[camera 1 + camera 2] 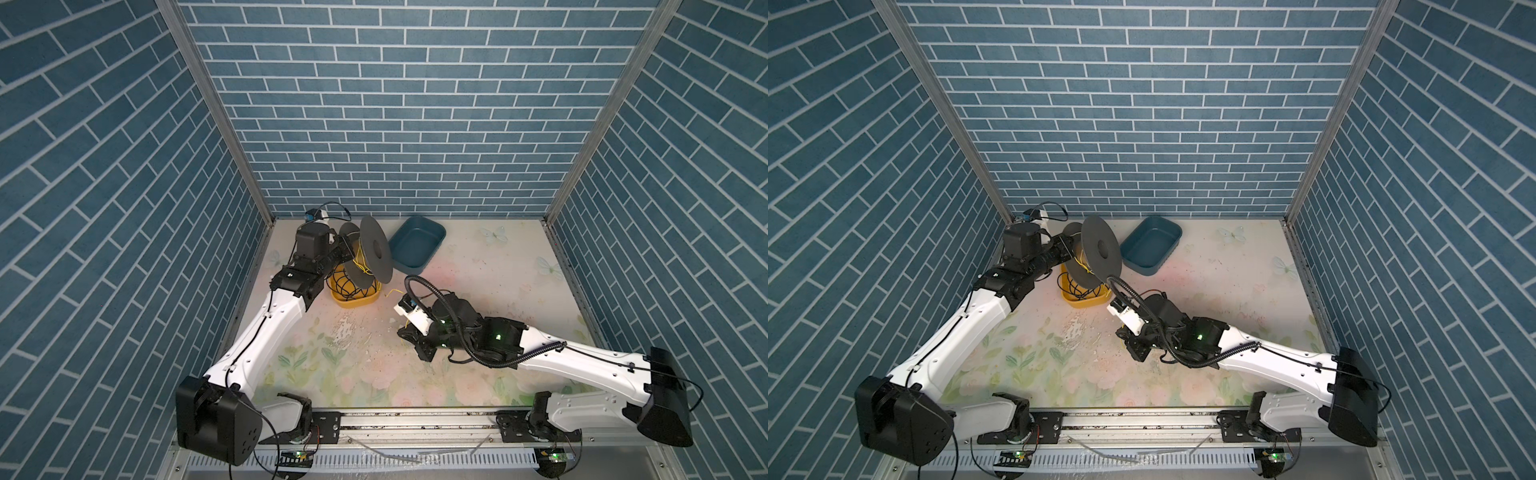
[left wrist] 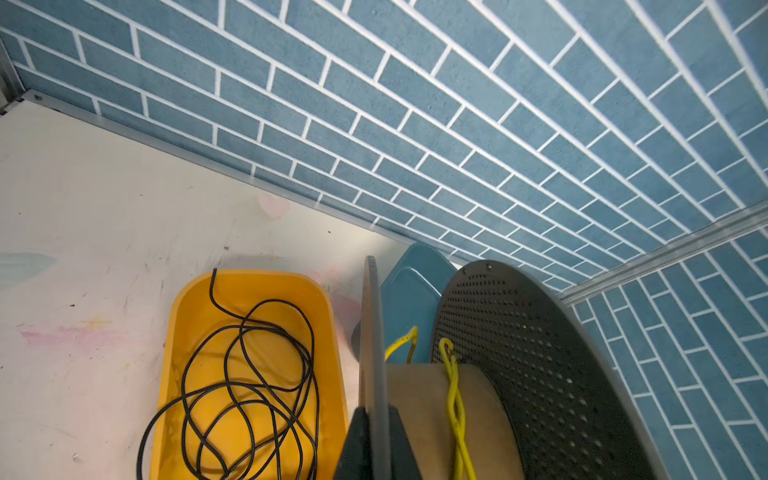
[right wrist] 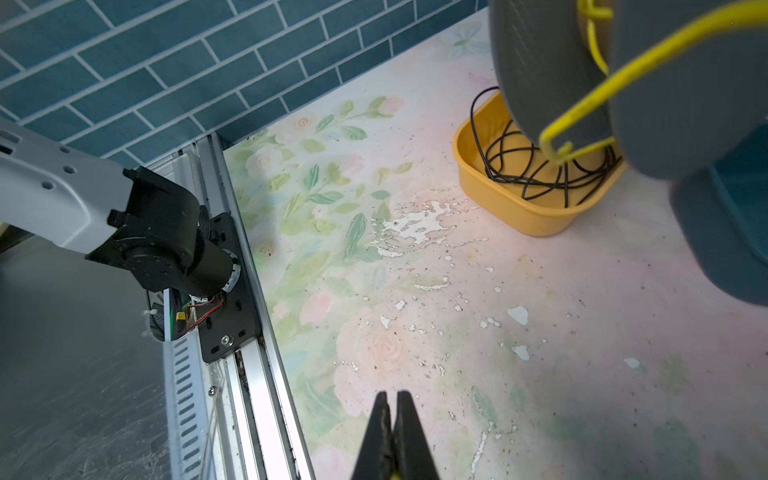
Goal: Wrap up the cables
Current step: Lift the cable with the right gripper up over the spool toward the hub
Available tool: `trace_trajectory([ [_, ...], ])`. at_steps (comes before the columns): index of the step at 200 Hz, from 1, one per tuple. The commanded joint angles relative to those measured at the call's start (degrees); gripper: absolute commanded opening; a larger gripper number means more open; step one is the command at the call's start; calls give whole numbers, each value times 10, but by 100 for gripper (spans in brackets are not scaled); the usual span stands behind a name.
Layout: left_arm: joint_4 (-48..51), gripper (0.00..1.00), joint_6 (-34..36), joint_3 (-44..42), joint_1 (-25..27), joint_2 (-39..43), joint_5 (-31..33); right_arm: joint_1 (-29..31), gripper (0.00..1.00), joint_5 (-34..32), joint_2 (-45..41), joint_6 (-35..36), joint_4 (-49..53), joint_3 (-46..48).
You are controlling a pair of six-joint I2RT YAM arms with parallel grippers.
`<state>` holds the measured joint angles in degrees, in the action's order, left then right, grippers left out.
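Far left, the spool [image 1: 374, 237] is held, its flange pinched by the left gripper [image 2: 377, 411]. The cable [image 2: 453, 390] lies sparsely on the core; one strand is nipped in the closed right gripper [image 3: 392, 399]. It is to be led taut between flanges.

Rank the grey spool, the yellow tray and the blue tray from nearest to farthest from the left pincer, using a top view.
1. Grey spool: its rear flange is clamped in the left pincer.
2. Yellow tray: on the table just under the spool, toward the front.
3. Blue tray: beyond the spool, to the right, by the back wall.
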<state>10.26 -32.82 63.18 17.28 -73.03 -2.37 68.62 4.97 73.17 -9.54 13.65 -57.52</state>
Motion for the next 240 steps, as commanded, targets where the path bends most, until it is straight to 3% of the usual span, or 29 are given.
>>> trace_trajectory([
  [1,-47,0,22,21,33,-4,58,15,0,-26,14,54,57,-75],
  [74,-15,0,87,13,135,-11,132,5,0,-74,37,158,128,-196],
  [132,58,0,142,3,193,9,140,-95,0,65,23,178,173,-212],
  [240,146,0,206,20,250,12,165,-210,0,92,44,188,187,-222],
])
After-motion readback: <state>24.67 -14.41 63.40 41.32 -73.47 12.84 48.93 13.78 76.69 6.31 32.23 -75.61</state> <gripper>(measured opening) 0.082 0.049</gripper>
